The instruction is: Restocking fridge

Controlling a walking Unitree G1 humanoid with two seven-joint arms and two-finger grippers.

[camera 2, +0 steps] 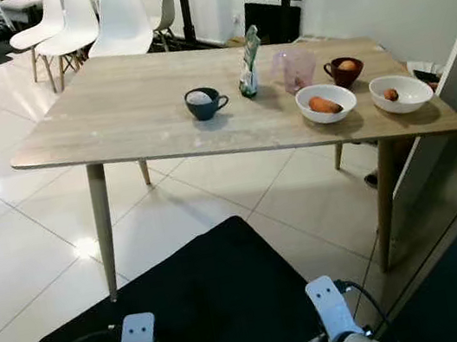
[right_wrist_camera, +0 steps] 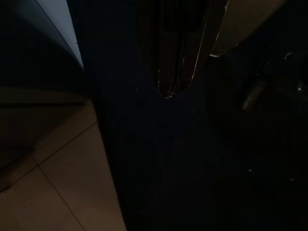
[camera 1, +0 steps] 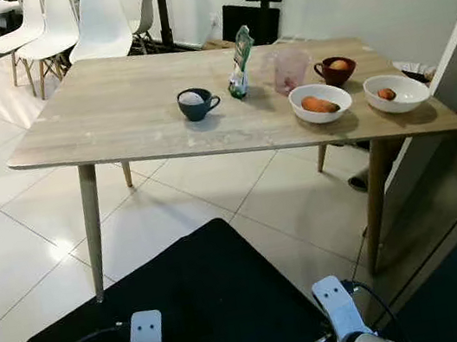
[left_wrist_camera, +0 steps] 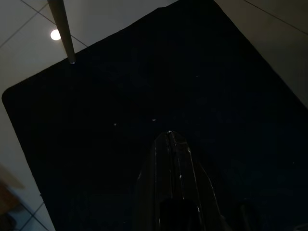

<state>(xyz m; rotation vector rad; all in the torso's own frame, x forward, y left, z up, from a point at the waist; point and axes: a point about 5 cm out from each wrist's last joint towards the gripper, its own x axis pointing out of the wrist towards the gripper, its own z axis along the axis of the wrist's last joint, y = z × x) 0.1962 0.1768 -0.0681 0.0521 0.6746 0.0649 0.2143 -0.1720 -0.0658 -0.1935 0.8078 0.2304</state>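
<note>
Head views: table (camera 1: 113,111) carries dark cup (camera 1: 196,103), green packet (camera 1: 239,64), pink jug (camera 1: 290,69), red cup (camera 1: 335,70), two white bowls, carrot (camera 1: 319,104) in nearer bowl (camera 1: 320,103).
Left wrist: left claw (left_wrist_camera: 169,137) together above black mat (left_wrist_camera: 144,86).
Right wrist: right claw (right_wrist_camera: 168,91) together, hanging low.

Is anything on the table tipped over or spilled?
No spill shows. The only askew thing is the green packet, which leans instead of standing straight, between the dark cup and the pink container. The bowls and cups sit upright on the table.
</note>
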